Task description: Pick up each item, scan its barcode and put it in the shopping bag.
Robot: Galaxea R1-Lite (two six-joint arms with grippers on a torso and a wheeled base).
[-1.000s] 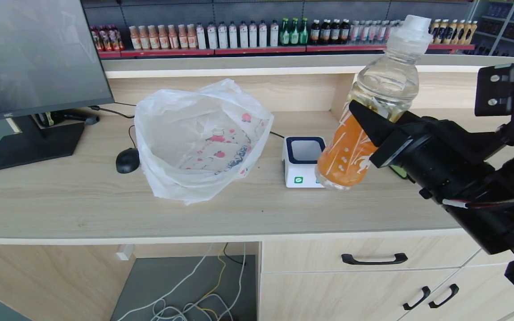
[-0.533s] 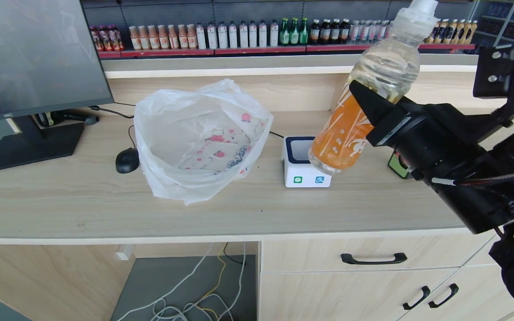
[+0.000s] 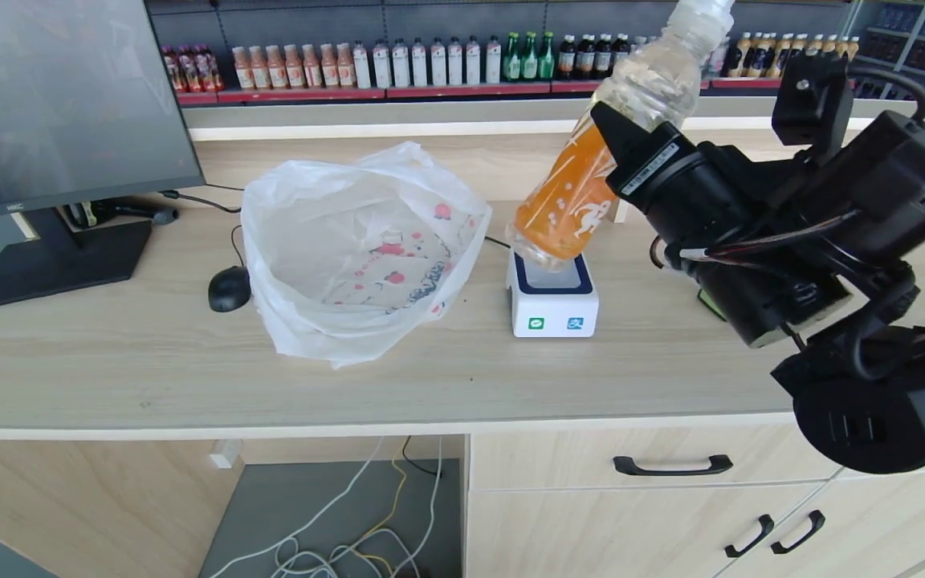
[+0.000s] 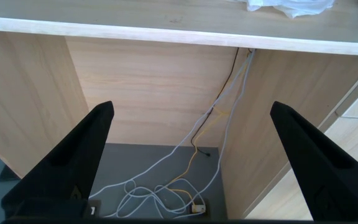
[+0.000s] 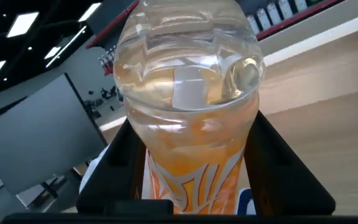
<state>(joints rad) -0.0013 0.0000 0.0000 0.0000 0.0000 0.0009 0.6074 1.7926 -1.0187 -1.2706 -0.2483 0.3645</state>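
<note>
Up above table (image 3: 109, 361) height, the left claw (image 4: 191, 109) hangs with its jaws spread wide apart. On the table, the shopping bag (image 3: 358, 249) stands open at nine o'clock of the scanner (image 3: 552, 301). Over the scanner's window the orange-labelled bottle (image 3: 571, 201) tilts, cap toward one o'clock, clamped around its middle by the right claw (image 3: 615, 136) coming in from three o'clock.

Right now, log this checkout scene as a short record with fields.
Held item: bottle, tilted, gripped by the right tool
Bottle base: just over the scanner window
Shopping bag: open, on the counter, left of the scanner
Left tool: open, raised, above counter height
Stage: scanning, not yet bagged
</note>
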